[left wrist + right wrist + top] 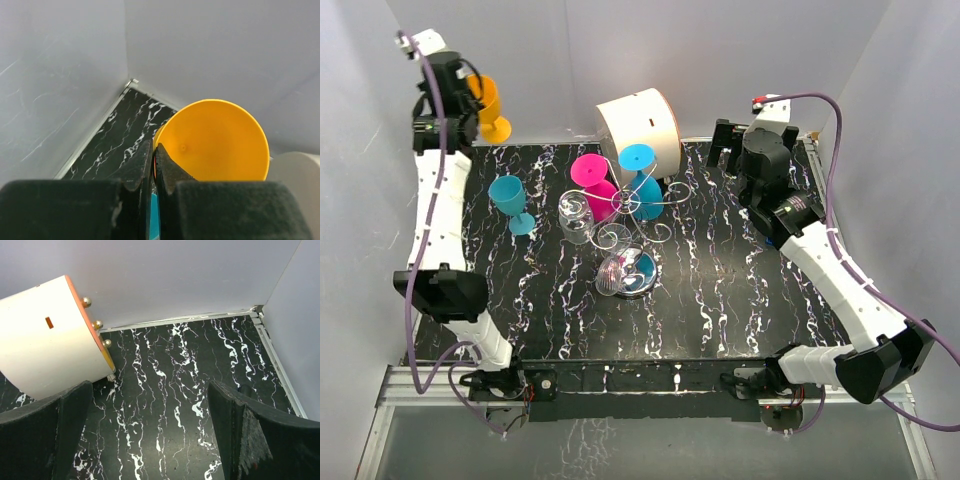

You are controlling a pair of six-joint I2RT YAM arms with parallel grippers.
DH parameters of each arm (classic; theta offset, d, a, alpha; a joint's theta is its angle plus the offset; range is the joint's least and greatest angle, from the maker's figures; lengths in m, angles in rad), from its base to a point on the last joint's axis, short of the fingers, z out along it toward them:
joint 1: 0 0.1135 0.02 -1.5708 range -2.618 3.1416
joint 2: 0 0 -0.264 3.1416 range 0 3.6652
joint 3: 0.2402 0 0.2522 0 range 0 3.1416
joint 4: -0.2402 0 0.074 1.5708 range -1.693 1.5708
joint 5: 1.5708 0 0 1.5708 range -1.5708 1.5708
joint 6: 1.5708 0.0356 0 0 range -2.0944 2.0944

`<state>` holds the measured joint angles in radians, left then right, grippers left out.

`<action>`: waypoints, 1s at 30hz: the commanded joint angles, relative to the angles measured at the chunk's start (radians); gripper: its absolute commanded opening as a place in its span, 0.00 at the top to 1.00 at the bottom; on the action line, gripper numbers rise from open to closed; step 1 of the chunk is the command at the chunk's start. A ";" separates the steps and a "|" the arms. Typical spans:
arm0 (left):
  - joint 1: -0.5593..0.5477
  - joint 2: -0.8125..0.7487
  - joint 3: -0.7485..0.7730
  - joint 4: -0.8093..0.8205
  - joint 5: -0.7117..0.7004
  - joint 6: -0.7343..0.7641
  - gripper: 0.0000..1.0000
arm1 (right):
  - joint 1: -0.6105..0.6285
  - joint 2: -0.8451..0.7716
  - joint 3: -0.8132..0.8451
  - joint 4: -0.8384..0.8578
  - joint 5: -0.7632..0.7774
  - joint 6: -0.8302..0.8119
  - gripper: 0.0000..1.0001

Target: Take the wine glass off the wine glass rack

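The silver wire wine glass rack (642,203) stands mid-table on its round chrome base (628,272). A pink glass (592,178), a blue glass (640,172) and a clear glass (576,216) hang on its curly arms. My left gripper (466,93) is raised at the far left corner, shut on an orange wine glass (488,105). In the left wrist view the fingertips (153,148) are pressed together beside the orange disc (215,142). My right gripper (728,150) is open and empty at the back right, its fingers (227,415) wide over bare table.
A teal glass (510,202) stands on the black marbled table left of the rack. A white cylindrical drum (640,125) lies at the back centre, also in the right wrist view (50,340). Grey walls close in the left, back and right sides.
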<state>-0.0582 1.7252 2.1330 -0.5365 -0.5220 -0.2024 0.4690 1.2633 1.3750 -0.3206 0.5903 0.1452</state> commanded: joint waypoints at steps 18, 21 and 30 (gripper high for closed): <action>0.325 -0.065 -0.419 -0.094 0.143 -0.214 1.00 | -0.012 0.002 0.070 0.010 -0.076 0.071 0.02; 0.338 -0.102 -0.507 -0.043 0.146 -0.204 1.00 | -0.012 -0.007 0.059 0.023 -0.075 0.063 0.02; 0.347 -0.126 -0.610 -0.016 0.216 -0.232 1.00 | -0.012 -0.014 0.063 0.019 -0.087 0.066 0.02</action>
<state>0.2844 1.6752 1.5684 -0.5930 -0.3256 -0.4149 0.4618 1.2697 1.4250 -0.3408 0.5125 0.2108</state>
